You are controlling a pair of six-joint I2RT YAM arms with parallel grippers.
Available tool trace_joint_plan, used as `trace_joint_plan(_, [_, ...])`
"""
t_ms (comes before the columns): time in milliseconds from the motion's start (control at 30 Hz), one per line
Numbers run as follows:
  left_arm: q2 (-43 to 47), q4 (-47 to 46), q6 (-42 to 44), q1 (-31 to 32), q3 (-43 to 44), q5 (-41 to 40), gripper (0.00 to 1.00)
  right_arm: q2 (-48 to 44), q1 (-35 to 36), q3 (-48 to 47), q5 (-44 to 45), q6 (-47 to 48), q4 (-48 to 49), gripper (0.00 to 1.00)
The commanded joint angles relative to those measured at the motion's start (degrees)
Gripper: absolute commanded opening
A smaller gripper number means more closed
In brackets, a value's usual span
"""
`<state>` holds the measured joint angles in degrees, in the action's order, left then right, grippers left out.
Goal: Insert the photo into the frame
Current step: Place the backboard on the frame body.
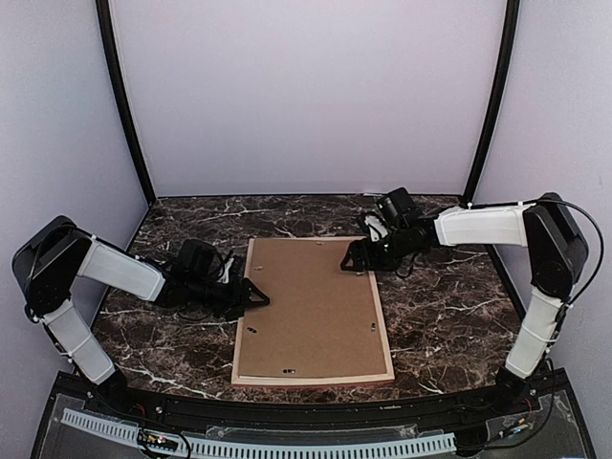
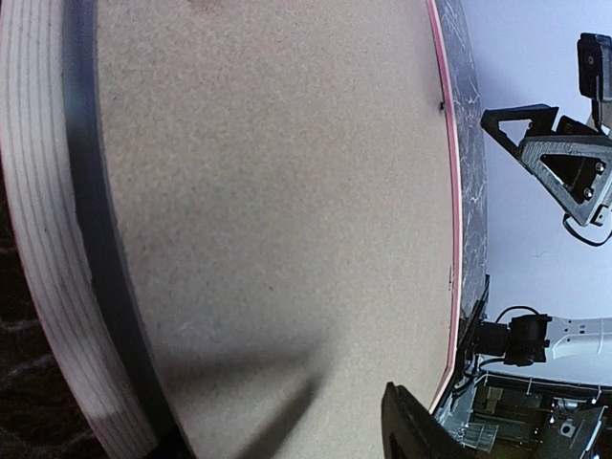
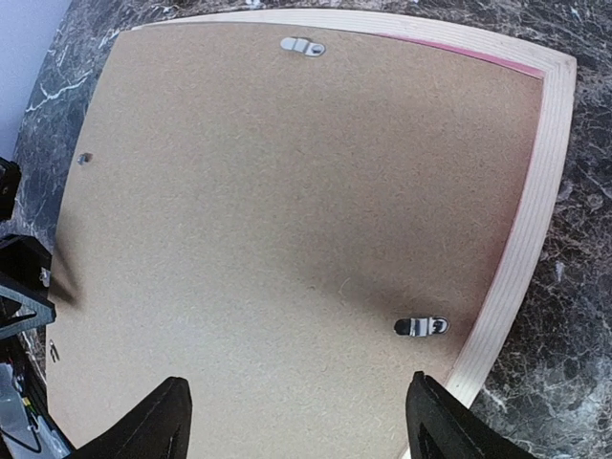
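Observation:
The frame (image 1: 386, 346) lies face down mid-table, pale wood back up, with a pink edge showing in the right wrist view (image 3: 537, 182) and the left wrist view (image 2: 36, 249). A brown backing board (image 1: 311, 306) fills its opening. The photo is hidden. My left gripper (image 1: 260, 295) is open at the frame's left edge, low over the board (image 2: 268, 191). Both of its fingers (image 2: 413, 428) show in its wrist view. My right gripper (image 1: 352, 258) is open and empty above the board (image 3: 287, 191) near the frame's far right corner (image 3: 298, 426).
Small metal turn clips (image 3: 422, 326) (image 3: 303, 45) sit on the board near the frame's rim. The table (image 1: 449, 316) is dark marble with pale walls on three sides. The right gripper's fingers (image 2: 555, 163) show in the left wrist view beyond the frame's far side.

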<state>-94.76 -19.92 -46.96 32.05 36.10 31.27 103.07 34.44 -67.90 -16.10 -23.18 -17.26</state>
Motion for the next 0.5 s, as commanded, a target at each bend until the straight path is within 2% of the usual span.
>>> trace_joint_plan(0, [-0.02, 4.16, 1.76, 0.20, -0.18, -2.91, 0.59, -1.07, 2.11, 0.06, -1.83, -0.88, 1.55, 0.78])
trace_joint_plan(133, [0.45, 4.79, 1.84, 0.16, -0.08, -2.96, 0.64, -0.23, 4.25, -0.59, -4.18, -2.15, 3.97, 0.78])
trace_joint_plan(467, [1.34, 6.18, 2.28, 0.20, 0.55, -3.07, 0.67, 4.82, 9.38, -2.52, -8.39, -4.52, 8.51, 0.78])
